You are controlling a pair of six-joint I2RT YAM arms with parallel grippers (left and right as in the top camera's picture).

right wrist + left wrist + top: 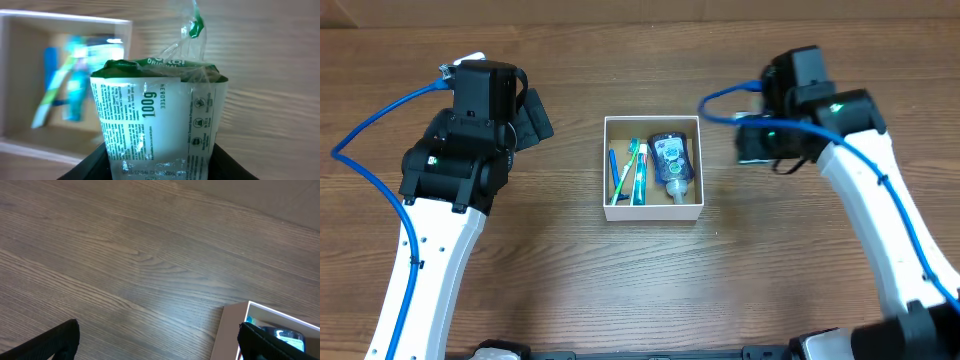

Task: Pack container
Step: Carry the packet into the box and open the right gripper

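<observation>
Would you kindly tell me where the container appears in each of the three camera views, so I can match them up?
Overhead: the container sits mid-table, between the two arms.
Left wrist: only a corner of the container shows, at the bottom right edge.
Right wrist: the container is upper left, blurred, behind the packet.
Shared landmark: the container's white rim against the wood-grain table.

One box (653, 212) sits mid-bench. Inside it are one bottle (672, 165) and three slim pieces (640, 180), toothbrushes or tubes, too small to sort: one blue, one white and green, one teal. Outside the box is one packet (159, 125), white and green.
</observation>
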